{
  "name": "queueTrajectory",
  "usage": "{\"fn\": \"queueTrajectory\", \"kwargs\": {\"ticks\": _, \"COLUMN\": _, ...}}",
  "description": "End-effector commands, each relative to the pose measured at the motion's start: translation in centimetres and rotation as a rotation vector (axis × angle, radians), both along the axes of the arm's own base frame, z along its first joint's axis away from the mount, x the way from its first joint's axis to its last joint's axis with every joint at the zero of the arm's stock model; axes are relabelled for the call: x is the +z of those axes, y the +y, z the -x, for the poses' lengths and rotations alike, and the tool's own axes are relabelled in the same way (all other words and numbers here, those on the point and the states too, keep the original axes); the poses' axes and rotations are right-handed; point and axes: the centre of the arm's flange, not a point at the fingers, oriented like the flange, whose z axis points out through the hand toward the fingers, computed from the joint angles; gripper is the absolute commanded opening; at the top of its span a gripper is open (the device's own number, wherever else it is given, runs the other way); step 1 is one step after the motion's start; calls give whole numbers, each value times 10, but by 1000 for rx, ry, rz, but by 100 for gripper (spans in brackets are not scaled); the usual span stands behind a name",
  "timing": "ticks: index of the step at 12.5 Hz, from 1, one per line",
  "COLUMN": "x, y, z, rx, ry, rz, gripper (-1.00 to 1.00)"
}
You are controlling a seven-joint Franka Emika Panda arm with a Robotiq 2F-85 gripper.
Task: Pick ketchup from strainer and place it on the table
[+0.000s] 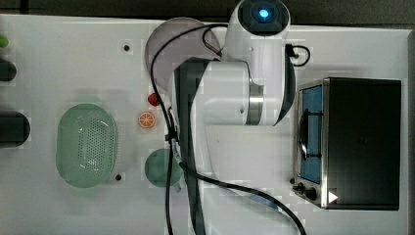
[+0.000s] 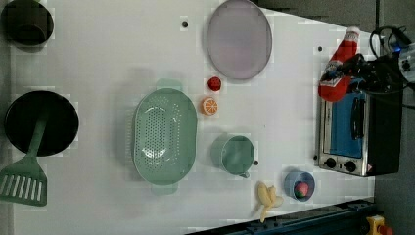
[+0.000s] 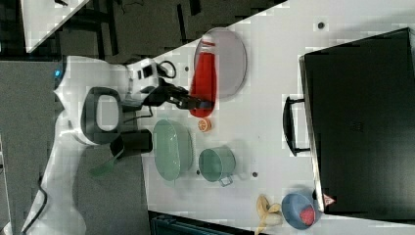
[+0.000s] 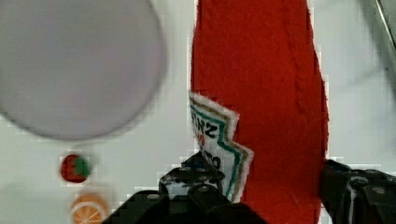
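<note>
The red ketchup (image 4: 271, 93) bottle with its white label hangs above the table (image 2: 98, 58), and my gripper (image 4: 271, 198) is shut on its lower body. In the left view the ketchup (image 2: 337, 68) is near the toaster oven's upper corner, cap pointing up, with the gripper (image 2: 350, 68) beside it. The right view has the ketchup (image 3: 203, 78) over the plate's edge, held by the gripper (image 3: 200, 104). The pale green strainer (image 2: 164, 134) stands apart from the bottle with nothing in it; it also appears as the strainer (image 1: 87, 145) and the strainer (image 3: 172, 149).
A grey-lilac plate (image 2: 239, 38), a strawberry (image 2: 214, 83), an orange slice (image 2: 209, 105) and a green cup (image 2: 234, 154) lie between strainer and toaster oven (image 2: 359, 132). A banana (image 2: 266, 198), a blue bowl (image 2: 299, 186), and a black bowl with a spatula (image 2: 41, 122) sit at the edges.
</note>
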Motion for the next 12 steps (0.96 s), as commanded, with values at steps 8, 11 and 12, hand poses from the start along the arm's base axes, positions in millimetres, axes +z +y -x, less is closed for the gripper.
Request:
{"fn": "queueTrajectory", "kwargs": {"ticks": 8, "x": -126, "y": 30, "z": 57, "rx": 153, "ry": 45, "rz": 6, "gripper": 19}}
{"fn": "queueTrajectory", "kwargs": {"ticks": 11, "x": -168, "y": 26, "z": 68, "rx": 142, "ry": 33, "rz": -21, "gripper": 19}}
{"fn": "queueTrajectory", "kwargs": {"ticks": 12, "x": -178, "y": 25, "z": 69, "rx": 137, "ry": 14, "rz": -29, "gripper": 19}}
